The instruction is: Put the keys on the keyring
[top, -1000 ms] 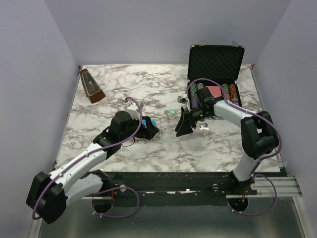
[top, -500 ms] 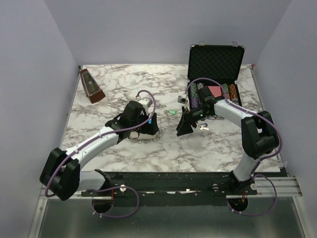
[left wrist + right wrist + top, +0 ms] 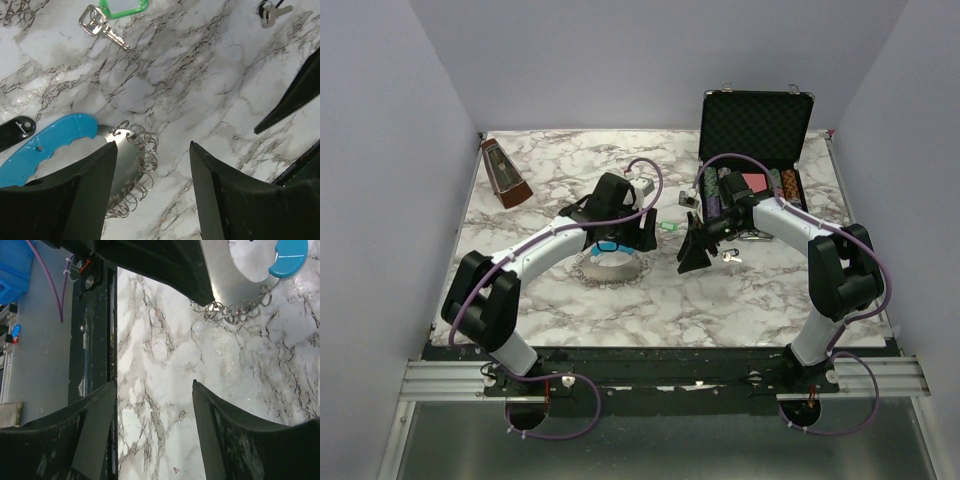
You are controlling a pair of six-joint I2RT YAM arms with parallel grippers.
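The left gripper (image 3: 153,145) is hanging with its jaws spread and gripping nothing. In the left wrist view its left finger (image 3: 85,190) is covering part of the keyring (image 3: 125,155), which is lying flat on the marble table (image 3: 650,300). A cluster of small wire rings is spilling between the two fingers. The keyring's blue grip (image 3: 55,142) is running from about 8 o'clock up toward 2 o'clock in that view, with a black tag (image 3: 15,132) just beside it at 9 o'clock. Toward 12 o'clock the green-tagged key (image 3: 106,29) is lying apart from the keyring, its blade pointing to about 4 o'clock, and another small key (image 3: 270,12) is showing at 1 o'clock. At 3 o'clock a dark finger of the right gripper (image 3: 154,383) is standing between the keyring and the table beyond. The right gripper is likewise spread and empty, with only bare marble between its fingers. Its own view is showing the keyring at 1 o'clock, partly hidden by the left arm's black wrist, and the black rail (image 3: 95,315) at the table edge at 10 o'clock. Only the top view is showing the open black case (image 3: 755,125) with poker chips (image 3: 760,185) at 1 o'clock, a metronome (image 3: 506,173) at 10 o'clock, and loose keys (image 3: 732,256) just beside the right gripper.
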